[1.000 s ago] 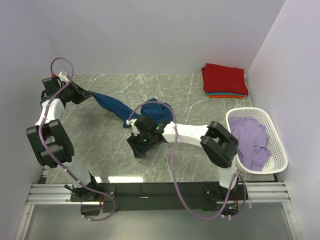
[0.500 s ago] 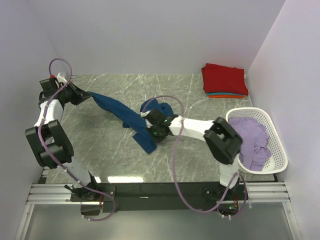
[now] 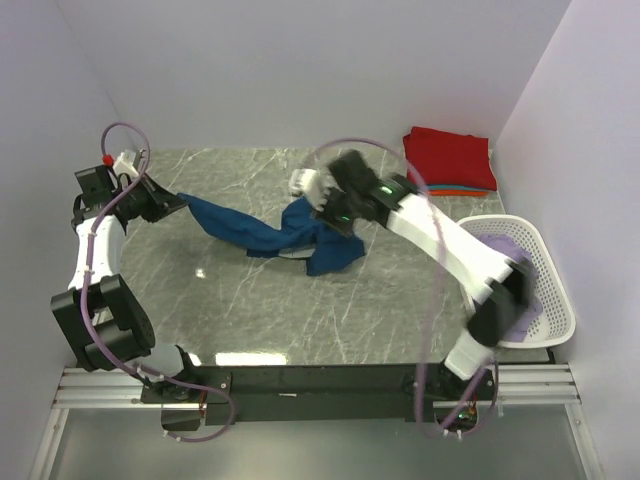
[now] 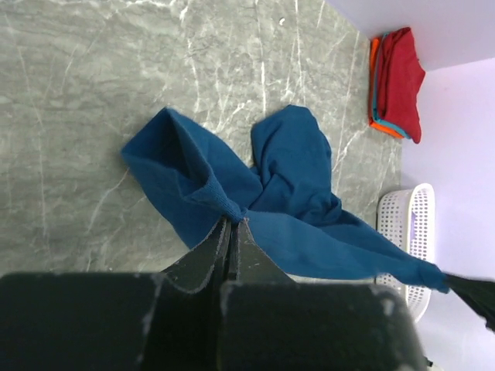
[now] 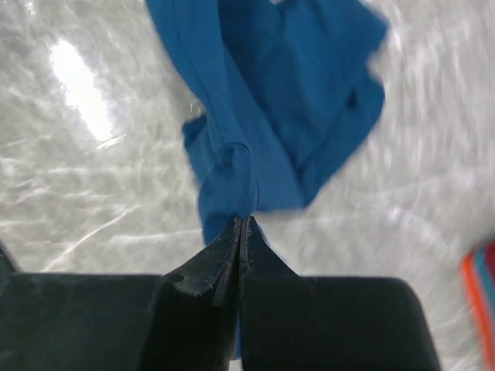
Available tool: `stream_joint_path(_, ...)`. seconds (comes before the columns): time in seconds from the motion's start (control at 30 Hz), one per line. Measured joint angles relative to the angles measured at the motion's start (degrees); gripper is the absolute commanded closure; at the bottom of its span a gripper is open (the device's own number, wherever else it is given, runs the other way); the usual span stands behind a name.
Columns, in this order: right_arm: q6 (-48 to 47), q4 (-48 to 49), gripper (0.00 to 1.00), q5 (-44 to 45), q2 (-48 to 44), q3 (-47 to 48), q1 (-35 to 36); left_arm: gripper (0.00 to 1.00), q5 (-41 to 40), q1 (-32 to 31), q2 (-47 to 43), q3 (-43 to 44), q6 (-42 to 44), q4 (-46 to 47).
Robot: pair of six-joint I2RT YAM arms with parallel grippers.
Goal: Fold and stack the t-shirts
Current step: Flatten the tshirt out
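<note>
blue shirt (image 3: 330, 246) mid-table, basket (image 3: 557, 287) at right; near tabletop (image 3: 300, 315) bare

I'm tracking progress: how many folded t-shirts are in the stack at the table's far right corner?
3 show: a red t-shirt on top, a teal t-shirt edge under it, an orange t-shirt edge at the bottom. Others may be hidden beneath the red one.

top view looks down from behind; both wrist views sit close, sharing the blue shirt (image 4: 294, 178).
</note>
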Motion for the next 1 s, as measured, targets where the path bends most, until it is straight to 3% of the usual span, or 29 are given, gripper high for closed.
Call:
stream_joint_path(0.1, -4.87, -5.64, 0.91, -1.27, 15.5, 16.48, 2.38, 0.99, -0.74, 0.07, 0.37, 0.0, 0.28, -1.05)
stream_joint_path(0.13, -5.7, -7.74, 0.84, -1.25, 22.69, 23.76, 3.41, 0.99, -1.11, 0.11, 0.76, 0.0, 0.26, -1.29)
stream_joint_path(0.17, -5.99, -8.76, 0.66, -1.27, 29.07, 30.18, 4.39, 0.99, -1.4, 0.24, 1.36, 0.0, 0.24, -1.31)
stream_joint_path(0.27, -4.74, -12.52, 0.48, -1.99, 42.36, 42.51, 6.29, 0.99, -1.81, 0.98, 3.91, 0.17, 0.15, -1.27)
stream_joint_path(0.33, -2.73, -14.12, 0.41, -3.39, 45.48, 43.95, 6.69, 0.99, -1.84, 1.68, 6.05, 0.46, -0.04, -1.2)
stream_joint_path(0.4, -0.26, -15.45, 0.39, -5.97, 44.28, 41.18, 5.33, 0.99, -1.9, 2.38, 8.15, 0.72, -0.17, -1.07)
stream_joint_path(0.53, 5.75, -10.69, 0.39, -13.88, 30.77, 23.41, -2.32, 0.99, -1.75, 3.19, 10.64, 0.76, -0.9, -0.5)
stream_joint_path(0.63, 11.91, -4.28, 0.48, -19.45, 14.53, 6.01, -11.82, 0.99, -1.57, 3.26, 11.45, 0.79, -1.44, 0.37)
stream_joint_path(0.73, 17.03, 2.67, 0.55, -23.58, 4.04, -5.66, -15.06, 0.99, -1.42, 3.26, 11.96, 0.85, -1.81, 1.31)
stream_joint_path(0.83, 21.31, 9.46, 0.54, -28.3, 2.1, -13.16, -12.96, 0.99, -1.38, 3.23, 12.41, 0.92, -2.16, 1.84)
stream_joint_path(1.0, 27.91, 18.51, 0.47, -33.64, 10.1, -18.97, -12.35, 0.99, -1.4, 3.23, 12.44, 1.16, -2.1, 1.75)
